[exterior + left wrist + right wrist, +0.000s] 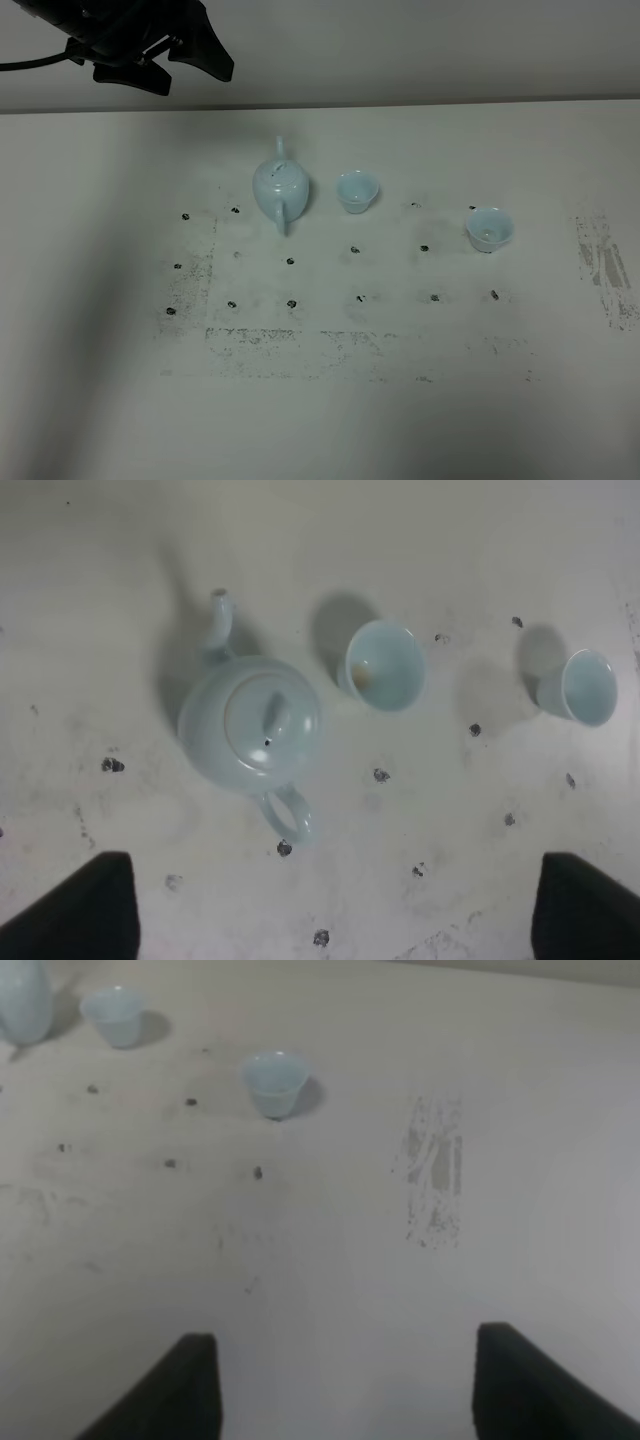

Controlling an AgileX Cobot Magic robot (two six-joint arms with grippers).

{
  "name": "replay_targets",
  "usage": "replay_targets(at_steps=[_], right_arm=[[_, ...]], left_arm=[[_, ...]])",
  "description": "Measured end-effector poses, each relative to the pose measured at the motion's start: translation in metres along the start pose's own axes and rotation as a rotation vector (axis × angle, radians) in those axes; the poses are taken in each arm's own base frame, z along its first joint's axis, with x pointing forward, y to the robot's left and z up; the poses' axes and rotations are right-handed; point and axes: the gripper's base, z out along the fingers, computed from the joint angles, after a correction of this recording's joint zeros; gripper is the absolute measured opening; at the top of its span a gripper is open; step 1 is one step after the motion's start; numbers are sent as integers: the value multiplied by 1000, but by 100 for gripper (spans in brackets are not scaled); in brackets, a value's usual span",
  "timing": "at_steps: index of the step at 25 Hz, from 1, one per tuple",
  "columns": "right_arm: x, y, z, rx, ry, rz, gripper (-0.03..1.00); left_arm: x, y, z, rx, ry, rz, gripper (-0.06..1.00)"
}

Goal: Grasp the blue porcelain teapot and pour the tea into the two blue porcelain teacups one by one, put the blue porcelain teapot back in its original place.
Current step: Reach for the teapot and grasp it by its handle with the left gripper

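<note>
three pale-blue pieces stand upright on the white table (100,300) in the high view: the teapot (281,190) left of centre, lid on, spout toward the far edge and loop handle toward the camera; the inner teacup (357,190) just beside it on the right, not touching; the outer teacup (490,228) well apart further right. the dark left arm (150,40) hangs over the far left corner, apart from all three. in the left wrist view the left gripper (330,880) looks down on the teapot (255,725), its fingers (85,910) spread wide and holding nothing; the inner teacup (385,665) has a small brownish mark inside, and the outer teacup (590,685) sits near the frame edge. in the right wrist view the right gripper (345,1370) is likewise spread and empty, fingers (525,1385) over bare table, with the outer teacup (275,1082) ahead, the inner teacup (115,1015) beyond it and the teapot (25,1000) cut off at the edge.
</note>
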Motion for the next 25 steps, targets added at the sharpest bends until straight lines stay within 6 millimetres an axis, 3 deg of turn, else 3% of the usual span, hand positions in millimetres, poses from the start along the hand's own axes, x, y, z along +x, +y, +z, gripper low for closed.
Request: replay_targets(at_steps=[20, 25], right_arm=[[0, 0, 0, 0, 0, 0, 52], [0, 0, 0, 0, 0, 0, 52]], left_arm=[[0, 0, 0, -4, 0, 0, 8], [1, -3, -12, -37, -16, 21, 8]])
